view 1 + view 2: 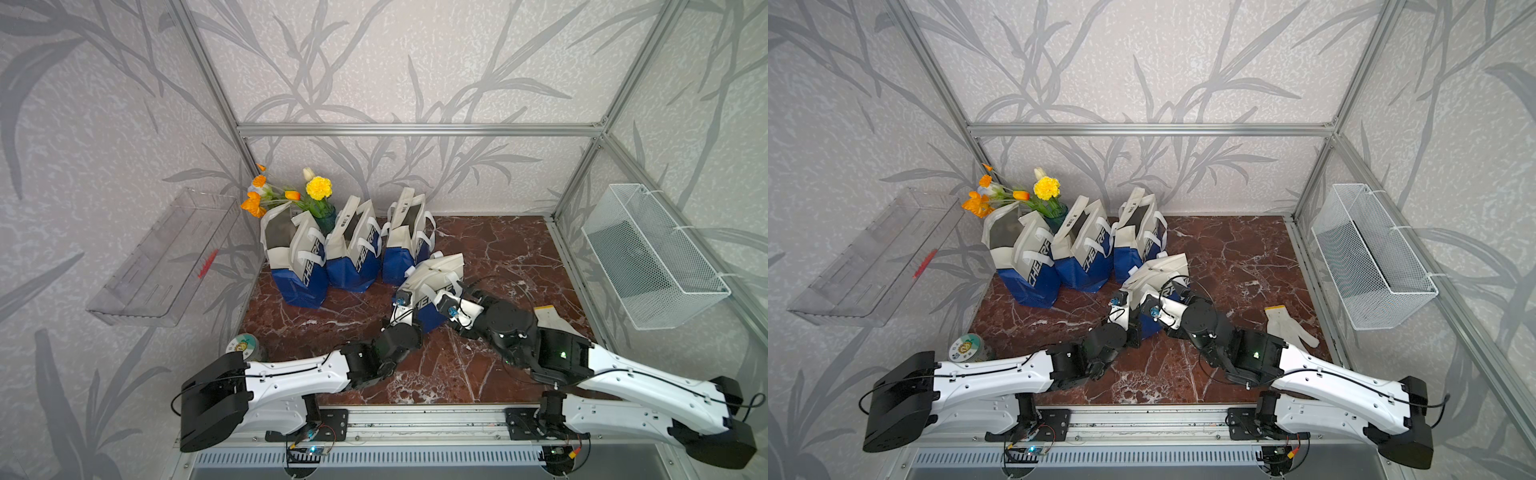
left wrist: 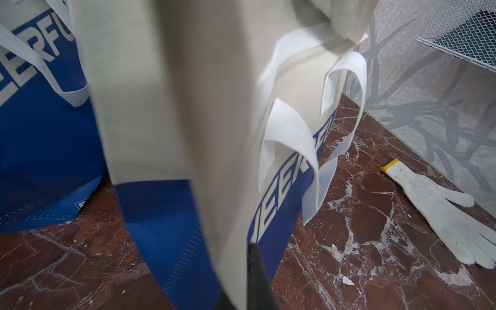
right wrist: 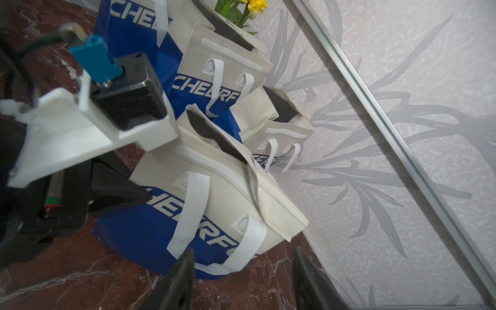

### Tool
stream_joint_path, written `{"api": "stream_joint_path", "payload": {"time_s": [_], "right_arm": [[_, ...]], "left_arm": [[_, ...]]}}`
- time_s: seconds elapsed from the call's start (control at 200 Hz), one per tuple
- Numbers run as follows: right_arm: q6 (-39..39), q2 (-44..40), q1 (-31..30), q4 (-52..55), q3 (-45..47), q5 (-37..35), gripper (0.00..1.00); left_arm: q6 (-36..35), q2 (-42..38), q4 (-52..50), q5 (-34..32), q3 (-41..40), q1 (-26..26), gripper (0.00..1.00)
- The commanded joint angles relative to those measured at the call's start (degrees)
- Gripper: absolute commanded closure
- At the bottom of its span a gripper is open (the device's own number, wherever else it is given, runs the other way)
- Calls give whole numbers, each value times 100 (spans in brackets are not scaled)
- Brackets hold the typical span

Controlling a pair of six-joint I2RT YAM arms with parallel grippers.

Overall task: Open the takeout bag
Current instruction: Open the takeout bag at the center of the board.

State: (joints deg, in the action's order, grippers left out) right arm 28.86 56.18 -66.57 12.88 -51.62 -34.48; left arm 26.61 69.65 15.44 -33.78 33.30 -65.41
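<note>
Trouble is most likely to come from how lightly the takeout bag [image 1: 436,274] stands. It leans on the marble table [image 1: 511,249] just in front of the last of three matching bags [image 1: 353,249], which stand in a row with their mouths agape near the flower vase [image 1: 322,199]. The left gripper [image 2: 239,290] is clenched, and its wrist view shows cream fabric running right down between its dark fingers, so it appears to be pinching a fold of the bag's side wall. The right gripper [image 3: 241,279] is released. Its two fingers are spread with nothing between them, and it hangs just beside the lower white handle loop [image 3: 249,247]. In the right wrist view the mouth [image 3: 214,137] is parted only at one end, where dark lining shows. Toward the far corner the cream walls are pressed together along the closure strip [image 3: 209,163]. If the right gripper closes where it is now, it would probably catch the handle rather than the rim, and pulling would only stretch the loop. The bag looks light and is steadied by one thin pinch, so a hard tug against the strip could lift or drag it whole, tip it into the neighbouring bag, or slide the fabric out of the left fingers. The glove [image 1: 1289,328] lies well apart from all this and poses no snag.
</note>
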Motion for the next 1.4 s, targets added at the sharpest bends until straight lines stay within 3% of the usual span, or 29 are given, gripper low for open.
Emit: {"api": "stream_joint_path", "payload": {"time_s": [0.0, 0.61, 0.78, 0.87, 1.15, 1.395], "right_arm": [[85, 247, -1, -731, 84, -217, 42], [-102, 1325, 1259, -1322, -283, 544, 56], [-102, 1615, 1451, -1858, -274, 649, 76], [-24, 1819, 1537, -2036, -378, 511, 100], [1100, 1905, 1559, -2073, -985, -696, 100], [1966, 2081, 1559, -1917, -1510, -872, 100]], "left_arm": [[-128, 24, -5, -27, 155, -26, 100], [-182, -83, 3, -73, 96, -34, 100], [-216, -47, 138, -65, 32, -36, 100], [-265, -18, 246, -36, -36, -35, 100], [248, 30, 3, -121, -202, 18, 100], [634, 129, -377, -12, -161, 32, 100]]}}
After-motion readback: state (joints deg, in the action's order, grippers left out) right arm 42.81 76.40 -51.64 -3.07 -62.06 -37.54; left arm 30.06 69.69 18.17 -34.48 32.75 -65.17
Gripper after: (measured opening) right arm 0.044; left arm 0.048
